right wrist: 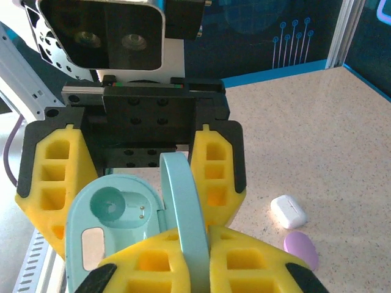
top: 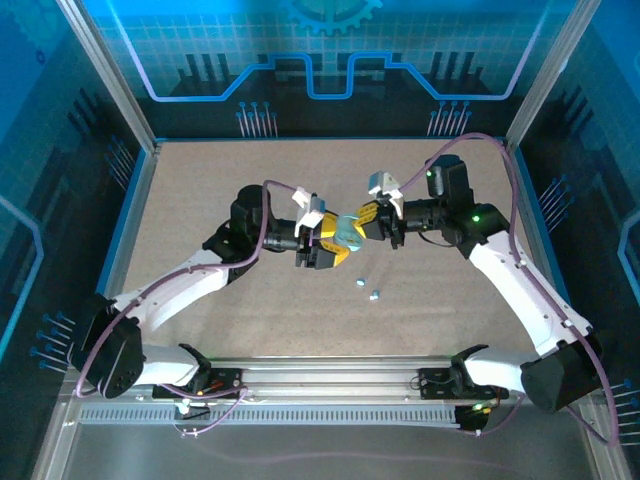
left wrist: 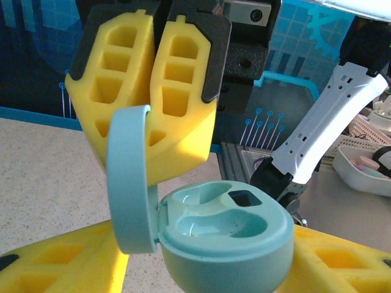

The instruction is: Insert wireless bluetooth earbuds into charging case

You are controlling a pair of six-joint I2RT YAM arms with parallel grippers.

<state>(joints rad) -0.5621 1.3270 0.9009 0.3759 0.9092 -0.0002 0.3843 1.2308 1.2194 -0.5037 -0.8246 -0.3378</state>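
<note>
Case: light-teal, rounded plastic charging case (left wrist: 226, 238), closest thing to the left wrist lens. It is held up off the table at mid-field, where the two arms meet.
Lid: hinged lid (left wrist: 128, 183) of the same teal plastic, open and standing about upright on the hinge side of the case.
Wells: two moulded hollows in the top of the case, both unfilled. From the right wrist view, two small contact pins show in one of them.
Right gripper: right gripper (right wrist: 189, 250), yellow foam fingers clenched on the edge of the lid, one finger on each face.
Left gripper: left gripper (right wrist: 137, 201), yellow foam fingers spread wide with the lower half of the case between them. A strip of table shows between one finger and the case, so it reads as released. Contact on the other side cannot be told.
White earbud: small white pebble-shaped plastic earbud (right wrist: 288, 211), lying on the table below the case, off to the right arm's side and toward the arm bases.
Purple earbud: small purple oval plastic earbud (right wrist: 300, 249), on the table just beside the white earbud with a narrow gap between them. It lies the same way off from the case.
Table: beige speckled tabletop (top: 200, 200), spreading out all round under the case.
Arms: two white arms, reaching in from the near edge to the case from either side.
</note>
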